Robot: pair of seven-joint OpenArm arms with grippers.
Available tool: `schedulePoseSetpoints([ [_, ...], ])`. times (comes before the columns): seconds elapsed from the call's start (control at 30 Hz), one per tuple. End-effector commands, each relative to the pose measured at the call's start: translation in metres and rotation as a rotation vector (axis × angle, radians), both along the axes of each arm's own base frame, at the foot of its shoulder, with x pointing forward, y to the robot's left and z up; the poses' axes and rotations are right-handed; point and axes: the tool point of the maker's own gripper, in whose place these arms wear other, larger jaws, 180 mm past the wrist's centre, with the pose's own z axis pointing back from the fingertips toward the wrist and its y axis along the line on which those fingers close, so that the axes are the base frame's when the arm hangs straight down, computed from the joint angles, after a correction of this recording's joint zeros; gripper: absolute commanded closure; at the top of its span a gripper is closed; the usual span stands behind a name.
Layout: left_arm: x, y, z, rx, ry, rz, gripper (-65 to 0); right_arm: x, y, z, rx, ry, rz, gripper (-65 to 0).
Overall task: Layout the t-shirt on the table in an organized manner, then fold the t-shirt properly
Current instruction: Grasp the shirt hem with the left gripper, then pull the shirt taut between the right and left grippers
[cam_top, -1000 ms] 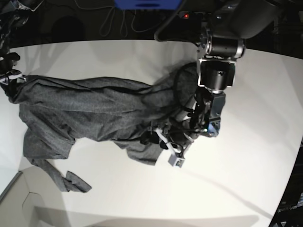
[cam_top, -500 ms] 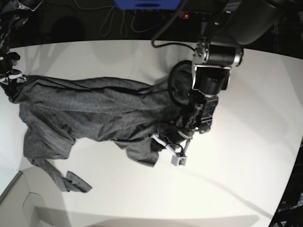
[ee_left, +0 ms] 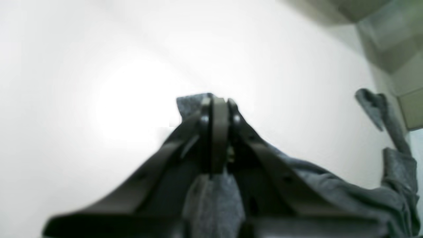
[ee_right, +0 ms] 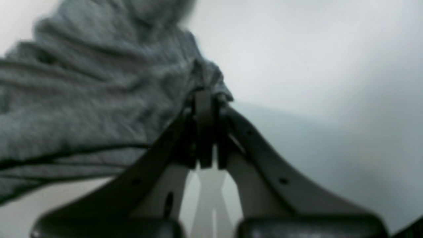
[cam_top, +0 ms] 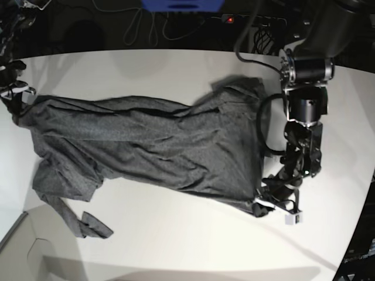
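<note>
You see the white worktop (cam_top: 176, 246) carrying the dark grey t-shirt (cam_top: 146, 146), stretched across it between both arms. Your left end effector (cam_top: 265, 206) is pinching its corner near the front edge; your right end effector (cam_top: 16, 96) is pinching the opposite edge.

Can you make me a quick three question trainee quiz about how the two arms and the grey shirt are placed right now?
1. True or false: the left gripper is shut on the t-shirt.
2. Where does the right gripper hold the cloth? A) an edge at the base view's left B) its middle C) nowhere
3. Fill in: the shirt lies on the white ____.

Key: 1 true; 2 A; 3 table.
</note>
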Motion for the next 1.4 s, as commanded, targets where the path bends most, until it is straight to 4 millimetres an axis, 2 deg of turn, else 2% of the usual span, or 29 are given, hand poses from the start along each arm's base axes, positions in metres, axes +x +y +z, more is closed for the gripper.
schedulePoseSetpoints([
  [0.0, 0.015, 0.013, 0.029, 0.004, -0.077, 0.017, 0.0, 0.007, -0.005, 0.015, -0.024, -0.049, 0.004, 0.0],
  [0.13, 0.023, 0.035, 0.045, 0.032, -0.104, 0.041, 0.0, -0.002, 0.007, -0.002, -0.001, -0.002, 0.034, 0.0],
  [0.3, 0.026, 0.067, 0.062, 0.034, -0.138, 0.102, 0.0, -0.023, -0.005, -0.012, 0.013, 0.026, -0.026, 0.0],
  [0.4, 0.026, 0.079, 0.065, 0.011, -0.143, 0.143, 0.0, -0.029, -0.004, -0.017, 0.028, 0.032, -0.043, 0.0],
  [0.53, 0.027, 0.081, 0.067, 0.01, -0.149, 0.148, 0.0, -0.034, 0.001, -0.023, 0.036, 0.058, -0.032, 0.0],
  [0.63, 0.027, 0.081, 0.065, 0.009, -0.144, 0.149, 0.0, -0.028, 0.019, -0.033, 0.03, 0.109, 0.059, -0.2],
  [0.73, 0.025, 0.081, 0.062, 0.009, -0.137, 0.149, 0.0, -0.029, 0.034, -0.041, -0.005, 0.168, 0.138, -5.2],
  [0.83, 0.023, 0.081, 0.058, 0.011, -0.13, 0.148, 0.0, -0.033, 0.039, -0.039, -0.033, 0.18, 0.162, -10.1],
  [0.9, 0.017, 0.081, 0.048, 0.013, -0.112, 0.148, 0.0, -0.032, 0.042, -0.033, -0.043, 0.17, 0.2, -12.4],
  [1.13, 0.014, 0.082, 0.044, 0.009, -0.105, 0.151, 0.0, -0.035, 0.003, 0.007, -0.124, 0.085, 0.098, -23.6],
  [1.27, 0.014, 0.082, 0.045, 0.006, -0.107, 0.151, 0.0, -0.039, -0.025, 0.021, -0.142, 0.038, -0.002, -29.1],
  [1.37, 0.013, 0.082, 0.043, 0.008, -0.104, 0.151, 0.0, -0.021, -0.03, 0.027, -0.131, -0.006, -0.014, -31.2],
])
